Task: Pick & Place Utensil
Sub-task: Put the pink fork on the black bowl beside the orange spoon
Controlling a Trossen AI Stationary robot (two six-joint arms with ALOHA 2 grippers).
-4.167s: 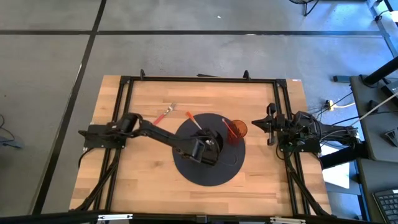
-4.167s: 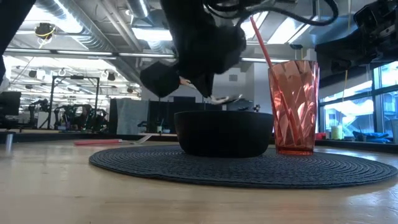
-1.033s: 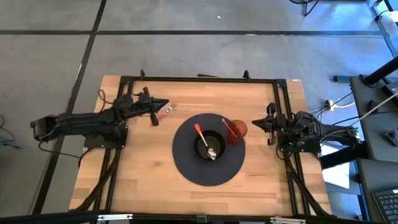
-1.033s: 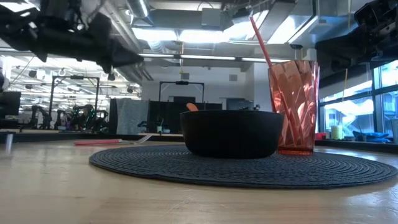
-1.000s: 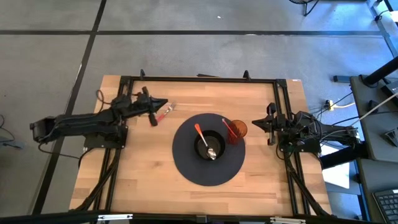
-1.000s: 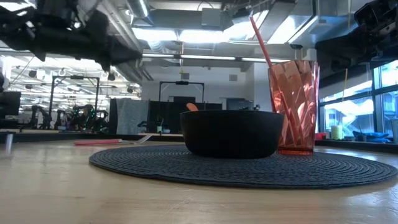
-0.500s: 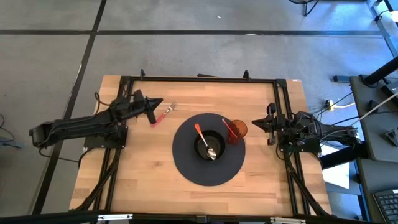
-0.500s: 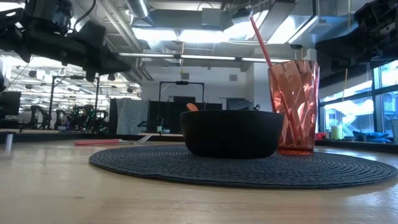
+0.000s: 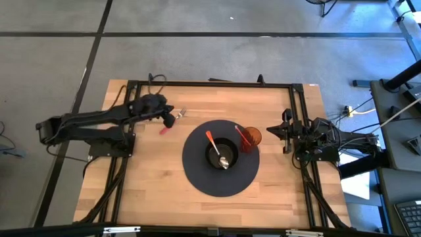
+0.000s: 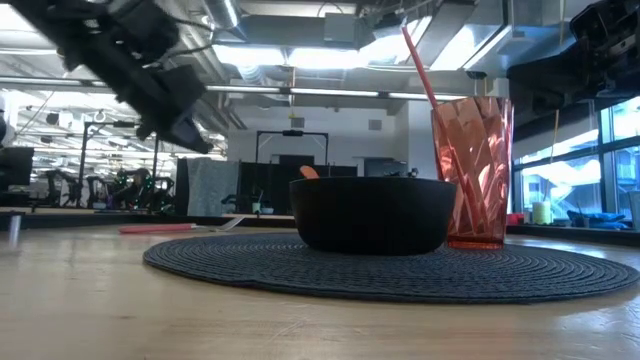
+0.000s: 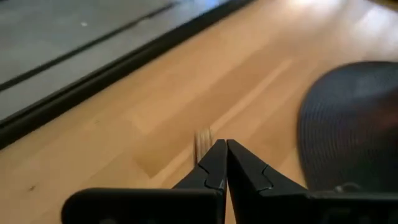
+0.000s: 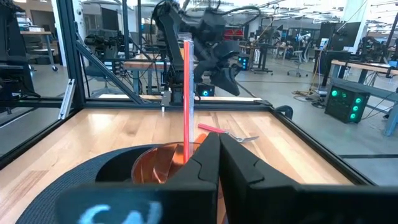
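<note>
- The left gripper [image 9: 166, 113] hangs above the far left part of the wooden tabletop [image 9: 151, 184], with its fingers [image 11: 211, 163] pressed together, tips touching and nothing between them.
- Just beside those fingertips, toward the mat, lies the red-handled fork [image 9: 172, 120] flat on the bare wood; in the left wrist view its pale tines [image 11: 203, 142] show just past the closed tips, apart from them.
- Farther off on the same side sits the round dark placemat [image 9: 197, 174], carrying a black bowl [image 10: 370, 212].
- An orange-handled spoon [image 9: 216, 147] rests in the bowl, its handle leaning over the rim toward the left gripper.
- Beside the bowl, on the mat's edge nearest the right arm, stands an orange tumbler [image 10: 472, 170] with a red straw [image 10: 425, 75] slanting out of it.
- The right gripper [image 12: 219, 142] waits at the right edge of the tabletop, well apart from the fork, its fingers [image 12: 239, 160] shut tip to tip and empty, pointing at the tumbler.
</note>
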